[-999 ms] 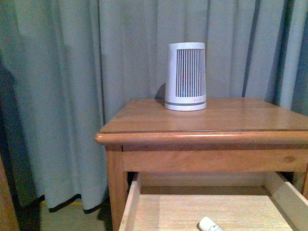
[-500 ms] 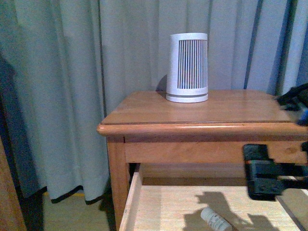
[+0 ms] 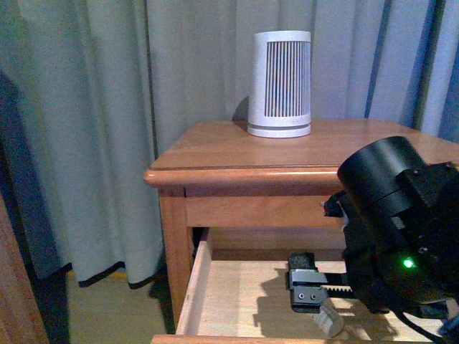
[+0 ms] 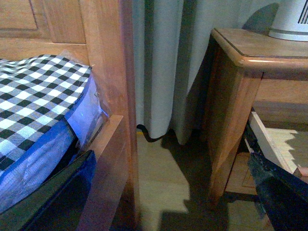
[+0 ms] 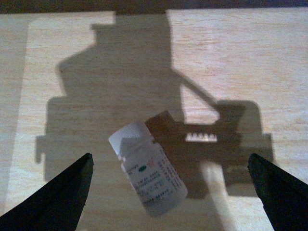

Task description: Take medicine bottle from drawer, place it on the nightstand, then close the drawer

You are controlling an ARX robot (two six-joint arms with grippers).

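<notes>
The small white medicine bottle [image 5: 147,168] lies on its side on the pale floor of the open upper drawer [image 5: 72,62]. In the front view, only its end [image 3: 331,319] shows below my right gripper [image 3: 313,292]. The right gripper [image 5: 169,161] is open and hangs just above the bottle, one finger on each side, not touching it. The drawer's left wall [image 3: 193,294] sticks out from the honey-wood nightstand [image 3: 237,154]. My left gripper [image 4: 171,159] is open and empty, held up in front of the gap between the bed and the nightstand [image 4: 240,53].
A tall white slatted cylinder [image 3: 281,84] stands at the back of the nightstand top. Grey curtains [image 3: 107,107] hang behind. In the left wrist view, a bed with a checkered cloth [image 4: 33,101] and a wooden bedpost [image 4: 106,62] stand close by. A black hem runs along the bottom of the curtains.
My right arm has come in from the right and gone down into the open drawer, and its gripper now hangs over the bottle. The bottle has not moved.
</notes>
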